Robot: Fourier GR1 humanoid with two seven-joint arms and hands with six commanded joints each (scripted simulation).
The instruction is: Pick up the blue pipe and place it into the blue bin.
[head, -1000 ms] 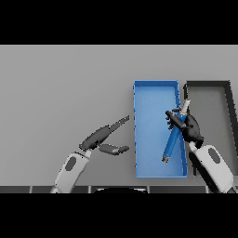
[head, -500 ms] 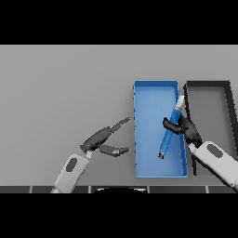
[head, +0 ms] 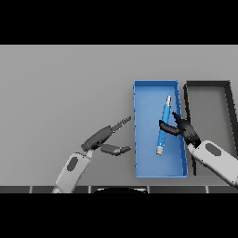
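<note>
The blue pipe [head: 163, 126] lies inside the blue bin [head: 138, 139], running near to far along its right half, so the placing looks done; the right hand [head: 182, 128] sits at the bin's right wall with fingers spread and straight, one tip just touching or beside the pipe, holding nothing; I judge it has let go. The left hand [head: 106, 139] hovers left of the bin over the grey table [head: 60, 93], fingers relaxed and empty. A black bin [head: 187, 93] stands just right of the blue one; nothing blocks a withdrawal.
</note>
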